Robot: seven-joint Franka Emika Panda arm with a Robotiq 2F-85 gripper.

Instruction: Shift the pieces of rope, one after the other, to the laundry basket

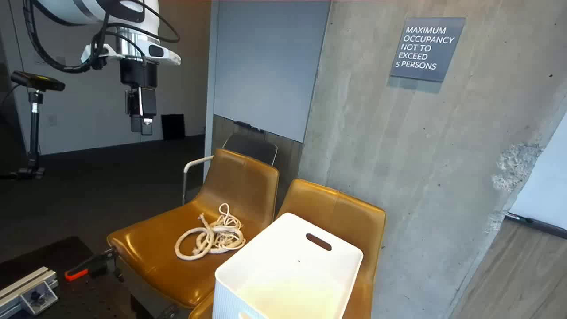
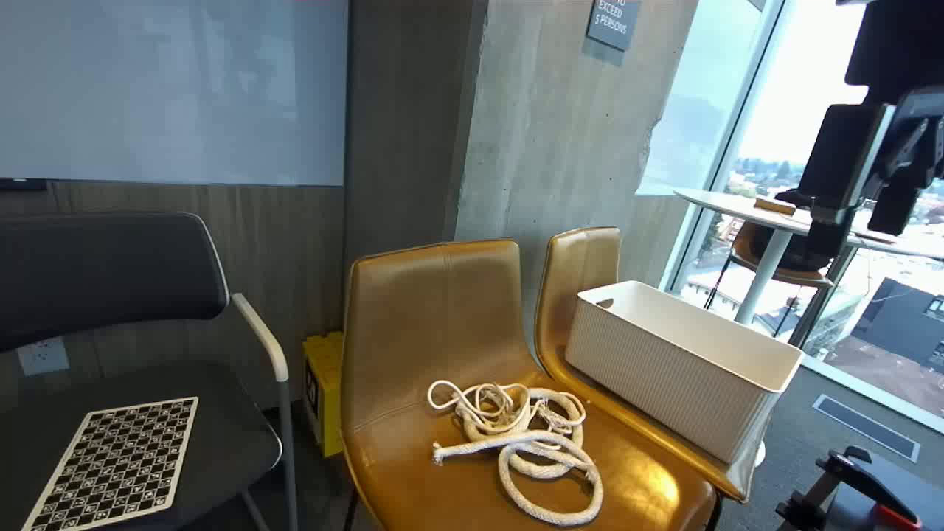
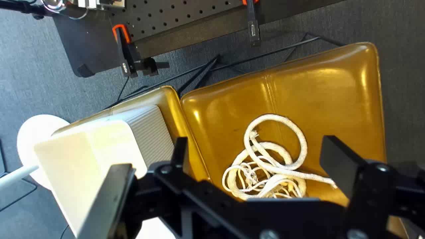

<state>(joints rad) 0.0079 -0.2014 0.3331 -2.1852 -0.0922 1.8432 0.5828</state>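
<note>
A tan-brown, leather-like left chair (image 2: 435,310) stands just beside a matching right chair (image 2: 579,269) in both exterior views. The large white rectangular plastic laundry basket (image 2: 649,376), ribbed outside, rests on the right chair. The black two-fingered gripper (image 1: 141,126) hangs higher than the basket, its fingers spread wide apart in the wrist view, holding nothing. The cream-white, loosely coiled pieces of rope (image 2: 520,438), thick and thin, lie overlapping on the left chair's seat, outside the basket.
</note>
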